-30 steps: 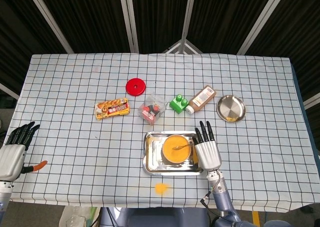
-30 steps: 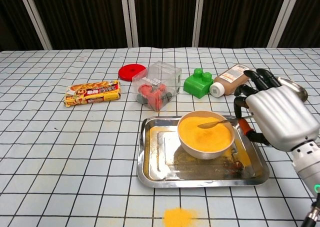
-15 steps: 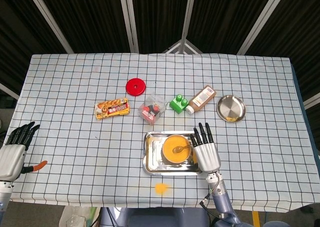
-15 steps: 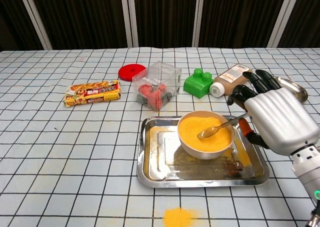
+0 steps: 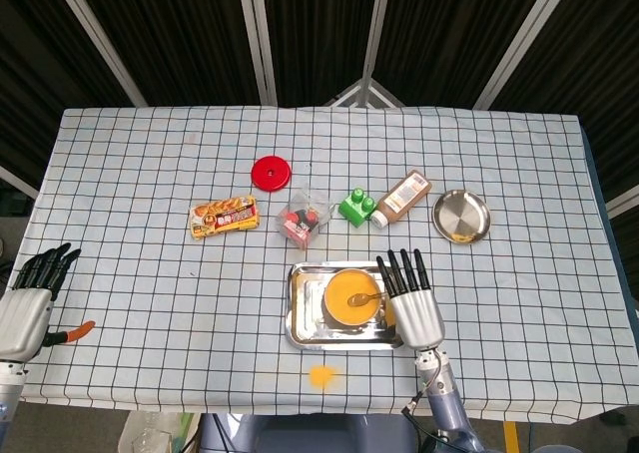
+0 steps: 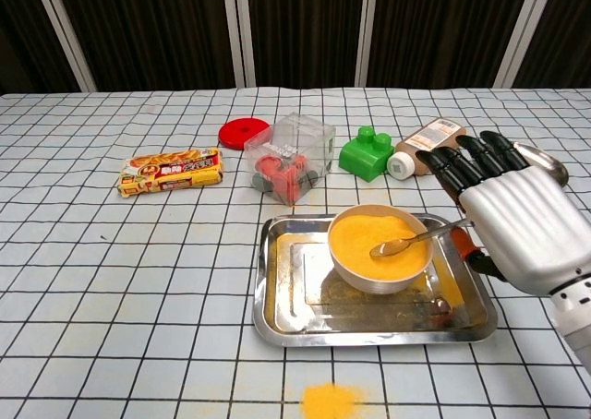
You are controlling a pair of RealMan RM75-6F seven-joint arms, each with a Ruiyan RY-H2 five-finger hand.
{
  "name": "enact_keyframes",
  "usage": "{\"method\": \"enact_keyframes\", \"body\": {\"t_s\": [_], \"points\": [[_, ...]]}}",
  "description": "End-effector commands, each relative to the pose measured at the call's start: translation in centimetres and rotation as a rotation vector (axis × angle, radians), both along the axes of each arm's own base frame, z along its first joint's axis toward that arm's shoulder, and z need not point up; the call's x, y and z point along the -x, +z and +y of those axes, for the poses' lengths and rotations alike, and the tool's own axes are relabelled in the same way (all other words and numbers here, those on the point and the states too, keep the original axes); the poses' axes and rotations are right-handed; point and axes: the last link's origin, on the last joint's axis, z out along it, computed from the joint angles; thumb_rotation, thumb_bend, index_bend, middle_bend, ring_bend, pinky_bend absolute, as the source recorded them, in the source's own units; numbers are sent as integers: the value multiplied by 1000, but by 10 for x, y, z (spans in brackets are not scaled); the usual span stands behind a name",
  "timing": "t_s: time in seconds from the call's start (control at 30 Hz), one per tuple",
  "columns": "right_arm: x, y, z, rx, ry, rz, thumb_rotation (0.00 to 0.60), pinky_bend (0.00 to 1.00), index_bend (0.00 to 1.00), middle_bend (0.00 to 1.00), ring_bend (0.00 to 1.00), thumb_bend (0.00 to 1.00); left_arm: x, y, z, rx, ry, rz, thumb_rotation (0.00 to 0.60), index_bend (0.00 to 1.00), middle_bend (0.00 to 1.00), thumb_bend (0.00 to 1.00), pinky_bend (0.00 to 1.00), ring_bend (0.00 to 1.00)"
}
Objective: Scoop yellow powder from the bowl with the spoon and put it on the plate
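A white bowl full of yellow powder stands in a steel tray near the table's front edge. The metal spoon lies tilted over the bowl, its tip at the powder's surface and carrying some powder. My right hand holds the spoon's handle at the bowl's right side, pinched by the thumb, while the other fingers point straight out. The small round steel plate sits further back right, partly hidden behind that hand in the chest view. My left hand hangs open off the table's left corner.
A spilled patch of yellow powder lies on the cloth in front of the tray. Behind the tray stand a brown bottle, a green block, a clear box, a snack packet and a red lid.
The spoon tipped down into the powder and now sits a little further right with powder on it. The right hand shifted slightly toward the robot and its fingers straightened. The left hand stayed still.
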Motion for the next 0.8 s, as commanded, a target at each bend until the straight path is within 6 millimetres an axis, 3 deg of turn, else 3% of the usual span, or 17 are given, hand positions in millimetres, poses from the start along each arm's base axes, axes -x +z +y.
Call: {"method": "enact_keyframes", "body": {"t_s": [0.03, 0.3, 0.57, 0.73, 0.8], "points": [[3, 2, 4, -1, -9, 14, 600, 0, 0, 96, 0, 490, 0, 0, 0, -1, -1, -1, 600, 0, 0, 0, 0, 0], [11, 4, 21, -31, -8, 32, 600, 0, 0, 90, 0, 396, -1, 0, 0, -1, -3, 1, 600, 0, 0, 0, 0, 0], [14, 20, 24, -54, 19, 37, 600, 0, 6, 90, 0, 394, 0, 0, -1, -1, -2, -2, 600, 0, 0, 0, 0, 0], [17, 38, 21, -96, -17, 29, 600, 0, 212, 90, 0, 512, 0, 0, 0, 1, -1, -1, 600, 0, 0, 0, 0, 0], [16, 43, 20, -119, -59, -5, 600, 0, 236, 90, 0, 550, -1, -1, 0, 3, -1, -1, 600, 0, 0, 0, 0, 0]]}}
